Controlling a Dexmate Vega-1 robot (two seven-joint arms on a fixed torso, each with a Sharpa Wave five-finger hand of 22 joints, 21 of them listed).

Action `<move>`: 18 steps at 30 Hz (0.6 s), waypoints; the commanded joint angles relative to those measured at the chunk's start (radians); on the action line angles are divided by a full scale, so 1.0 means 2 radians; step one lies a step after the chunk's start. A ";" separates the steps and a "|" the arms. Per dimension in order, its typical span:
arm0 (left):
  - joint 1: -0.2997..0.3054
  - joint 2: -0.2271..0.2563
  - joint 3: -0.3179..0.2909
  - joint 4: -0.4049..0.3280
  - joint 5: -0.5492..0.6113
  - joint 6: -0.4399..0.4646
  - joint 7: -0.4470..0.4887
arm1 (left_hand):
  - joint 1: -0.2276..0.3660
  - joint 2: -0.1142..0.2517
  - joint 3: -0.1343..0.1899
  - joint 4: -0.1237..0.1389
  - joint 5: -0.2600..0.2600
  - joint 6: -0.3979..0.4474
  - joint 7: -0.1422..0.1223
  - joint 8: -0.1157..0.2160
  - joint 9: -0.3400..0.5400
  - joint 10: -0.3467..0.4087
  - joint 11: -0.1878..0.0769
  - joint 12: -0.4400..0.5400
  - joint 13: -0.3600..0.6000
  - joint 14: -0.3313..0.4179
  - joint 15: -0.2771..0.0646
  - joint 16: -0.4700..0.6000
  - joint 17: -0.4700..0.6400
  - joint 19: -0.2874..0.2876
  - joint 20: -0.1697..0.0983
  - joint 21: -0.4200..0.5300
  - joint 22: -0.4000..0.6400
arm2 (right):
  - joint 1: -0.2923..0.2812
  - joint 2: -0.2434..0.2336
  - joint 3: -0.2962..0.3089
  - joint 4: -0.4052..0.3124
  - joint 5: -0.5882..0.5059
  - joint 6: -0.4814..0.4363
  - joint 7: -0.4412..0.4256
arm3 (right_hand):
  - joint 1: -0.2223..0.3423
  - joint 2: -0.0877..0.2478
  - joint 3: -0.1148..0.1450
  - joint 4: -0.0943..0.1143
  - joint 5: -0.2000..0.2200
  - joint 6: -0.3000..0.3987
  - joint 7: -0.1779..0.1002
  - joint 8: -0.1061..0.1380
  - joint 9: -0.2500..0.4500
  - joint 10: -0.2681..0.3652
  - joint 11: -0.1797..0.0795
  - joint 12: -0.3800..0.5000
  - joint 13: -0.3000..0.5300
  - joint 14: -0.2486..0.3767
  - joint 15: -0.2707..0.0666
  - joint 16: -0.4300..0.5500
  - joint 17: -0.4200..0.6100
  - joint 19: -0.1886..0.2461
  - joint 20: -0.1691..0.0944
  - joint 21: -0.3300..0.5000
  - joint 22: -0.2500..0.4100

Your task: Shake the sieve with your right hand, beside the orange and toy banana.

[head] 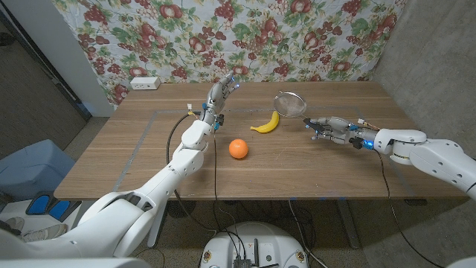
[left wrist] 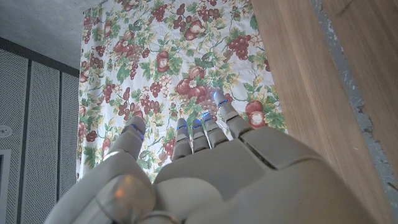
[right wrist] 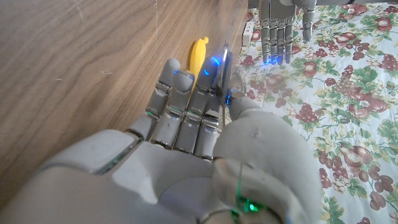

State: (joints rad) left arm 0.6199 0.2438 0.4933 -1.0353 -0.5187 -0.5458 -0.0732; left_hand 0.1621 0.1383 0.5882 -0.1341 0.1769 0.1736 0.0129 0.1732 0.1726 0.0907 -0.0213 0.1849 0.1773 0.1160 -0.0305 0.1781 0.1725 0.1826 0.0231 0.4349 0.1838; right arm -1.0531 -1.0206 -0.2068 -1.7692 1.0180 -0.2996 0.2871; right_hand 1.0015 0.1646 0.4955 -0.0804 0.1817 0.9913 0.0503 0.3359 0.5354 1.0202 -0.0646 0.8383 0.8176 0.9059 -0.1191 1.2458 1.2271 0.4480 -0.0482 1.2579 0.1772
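Note:
A metal sieve [head: 290, 104] hangs tilted above the far middle of the wooden table [head: 327, 171], its handle running back into my right hand [head: 329, 129]. In the right wrist view my right hand [right wrist: 193, 124] pinches the wire handle [right wrist: 229, 93] between thumb and fingers. The yellow toy banana [head: 265, 123] [right wrist: 198, 55] lies just left of the sieve, and the orange [head: 238, 149] sits nearer me. My left hand [head: 221, 93] [left wrist: 205, 162] stands raised left of the banana, fingers straight and apart, holding nothing.
A white socket box [head: 145, 83] sits at the table's far left edge. A floral cloth [head: 245, 37] hangs behind the table. A blue bin [head: 30, 170] stands on the floor to the left. Thin tape lines [head: 141, 141] mark the tabletop.

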 commanded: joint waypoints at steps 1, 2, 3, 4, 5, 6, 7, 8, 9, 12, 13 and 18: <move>-0.004 -0.002 -0.001 0.008 -0.002 -0.001 -0.003 | -0.005 0.001 0.005 0.000 0.000 0.003 0.004 0.004 0.000 0.000 0.002 0.003 0.001 -0.001 0.003 0.003 0.001 0.004 0.001 0.000 0.001 | 0.002 0.006 -0.002 0.007 -0.004 0.022 0.012 | 0.002 0.005 0.021 -0.016 0.004 0.005 0.008 0.001 0.001 0.014 -0.016 -0.001 0.002 0.004 -0.047 -0.001 0.000 0.000 -0.029 0.004 0.000; -0.005 -0.002 -0.001 0.009 -0.002 -0.002 -0.003 | -0.005 0.001 0.005 0.000 0.000 0.003 0.004 0.004 0.000 -0.001 0.002 0.003 0.001 -0.001 0.002 0.003 0.001 0.004 0.001 0.000 0.001 | 0.002 0.009 -0.001 0.011 -0.003 0.029 0.021 | 0.001 0.005 0.021 -0.016 0.004 0.004 0.007 0.001 0.001 0.013 -0.017 -0.001 0.003 0.004 -0.047 -0.002 0.000 -0.002 -0.029 0.003 0.000; -0.005 -0.003 -0.001 0.010 -0.002 -0.002 -0.004 | -0.005 0.001 0.005 0.000 0.000 0.003 0.004 0.004 0.000 -0.001 0.002 0.003 0.001 -0.001 0.003 0.003 0.001 0.004 0.001 0.000 0.001 | 0.002 0.013 -0.001 0.017 -0.002 0.038 0.031 | 0.001 0.005 0.021 -0.016 0.004 0.004 0.007 0.001 0.002 0.012 -0.016 -0.001 0.003 0.003 -0.046 -0.002 0.000 -0.001 -0.030 0.003 0.000; -0.006 -0.003 -0.001 0.011 -0.002 -0.003 -0.004 | -0.005 0.001 0.005 0.000 0.000 0.003 0.004 0.004 0.000 -0.001 0.002 0.003 0.001 0.000 0.002 0.003 0.001 0.004 0.001 0.000 0.001 | 0.002 0.018 -0.001 0.022 -0.002 0.049 0.041 | 0.001 0.005 0.021 -0.016 0.004 0.005 0.006 0.001 0.002 0.013 -0.016 -0.001 0.003 0.003 -0.046 -0.002 0.000 -0.001 -0.030 0.003 0.000; -0.006 -0.003 -0.001 0.012 -0.003 -0.002 -0.005 | -0.005 0.001 0.006 0.000 0.000 0.003 0.004 0.004 0.000 -0.001 0.003 0.003 0.001 0.000 0.002 0.003 0.001 0.004 0.001 -0.001 0.001 | 0.002 0.022 0.000 0.028 0.000 0.057 0.051 | 0.001 0.004 0.020 -0.016 0.004 0.005 0.006 0.002 0.002 0.013 -0.016 -0.003 0.000 0.003 -0.046 -0.002 0.000 -0.002 -0.031 0.003 0.000; -0.007 -0.004 -0.001 0.013 -0.004 -0.002 -0.006 | -0.005 0.001 0.006 0.000 0.000 0.003 0.004 0.004 0.000 -0.001 0.003 0.003 0.001 -0.001 0.002 0.003 0.001 0.004 0.001 -0.001 0.001 | 0.003 0.027 -0.001 0.034 0.002 0.065 0.062 | 0.000 0.004 0.020 -0.016 0.004 0.006 0.006 0.001 0.002 0.012 -0.017 -0.001 0.003 0.003 -0.046 -0.002 0.000 -0.002 -0.031 0.003 0.000; -0.008 -0.004 -0.001 0.015 -0.004 -0.003 -0.006 | -0.005 0.001 0.006 0.000 0.000 0.003 0.004 0.004 0.000 0.000 0.003 0.003 0.001 -0.001 0.003 0.003 0.001 0.004 0.001 -0.001 0.001 | 0.004 0.033 0.000 0.042 0.004 0.075 0.074 | 0.000 0.004 0.020 -0.015 0.004 0.006 0.007 0.001 0.002 0.012 -0.017 -0.002 0.003 0.003 -0.047 -0.002 0.000 -0.002 -0.031 0.003 0.000; -0.008 -0.005 -0.001 0.016 -0.003 -0.004 -0.006 | -0.005 0.001 0.006 0.000 0.000 0.003 0.004 0.004 0.000 -0.001 0.003 0.003 0.001 0.000 0.003 0.003 0.001 0.004 0.001 -0.001 0.001 | 0.006 0.040 0.000 0.052 0.008 0.085 0.090 | 0.000 0.004 0.020 -0.015 0.004 0.005 0.005 0.001 0.002 0.011 -0.017 -0.001 0.005 0.003 -0.047 -0.002 0.000 -0.003 -0.031 0.003 0.000; -0.009 -0.005 -0.001 0.018 -0.004 -0.004 -0.007 | -0.005 0.001 0.006 0.000 0.000 0.003 0.004 0.004 0.000 0.000 0.003 0.003 0.001 -0.001 0.002 0.003 0.001 0.004 0.001 -0.001 0.001 | 0.007 0.047 0.000 0.060 0.012 0.095 0.104 | 0.000 0.004 0.020 -0.015 0.004 0.005 0.006 0.001 0.003 0.011 -0.017 -0.001 0.005 0.002 -0.047 -0.002 0.000 -0.003 -0.032 0.003 0.000; -0.011 -0.006 -0.001 0.022 -0.004 -0.005 -0.009 | -0.006 0.001 0.006 0.000 0.000 0.003 0.004 0.004 0.000 0.000 0.003 0.003 0.001 -0.001 0.002 0.003 0.001 0.004 0.001 -0.001 0.001 | 0.003 0.067 0.007 0.077 0.020 0.126 0.128 | -0.002 0.003 0.019 -0.015 0.004 0.004 0.003 0.002 0.004 0.010 -0.018 -0.002 0.004 0.001 -0.046 -0.003 0.000 -0.005 -0.033 0.003 0.000; -0.011 -0.007 -0.001 0.023 -0.005 -0.006 -0.009 | -0.006 0.001 0.006 0.000 0.000 0.003 0.004 0.004 0.000 0.000 0.003 0.003 0.001 0.000 0.002 0.003 0.001 0.004 0.001 -0.001 0.001 | 0.001 0.074 0.010 0.081 0.024 0.136 0.132 | -0.003 0.002 0.019 -0.014 0.004 0.006 0.002 0.002 0.004 0.010 -0.019 -0.001 0.006 0.000 -0.046 -0.003 0.000 -0.005 -0.033 0.002 0.000; -0.014 -0.009 -0.001 0.029 -0.006 -0.008 -0.012 | -0.006 0.001 0.007 0.000 0.000 0.003 0.004 0.004 0.000 0.000 0.003 0.003 0.001 0.000 0.002 0.003 0.001 0.004 0.001 -0.001 0.001 | -0.009 0.094 0.021 0.086 0.027 0.172 0.142 | -0.005 0.001 0.017 -0.013 0.005 0.006 0.001 0.002 0.004 0.010 -0.020 -0.002 0.005 -0.003 -0.047 -0.005 0.000 -0.006 -0.037 0.002 0.000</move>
State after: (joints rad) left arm 0.6027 0.2341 0.4921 -1.0009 -0.5263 -0.5514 -0.0860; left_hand 0.1568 0.1329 0.5953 -0.1329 0.1769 0.1788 0.0180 0.1732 0.1726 0.0907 -0.0213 0.1849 0.1772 0.1160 -0.0305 0.1781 0.1725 0.1826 0.0231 0.4350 0.1838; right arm -1.0484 -0.9269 -0.1983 -1.6647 1.0416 -0.1114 0.4632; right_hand 1.0015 0.1646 0.4955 -0.0804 0.1853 0.9913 0.0503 0.3346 0.5411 1.0200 -0.0649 0.8383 0.8271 0.9059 -0.1191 1.2387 1.2271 0.4387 -0.0464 1.2579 0.1772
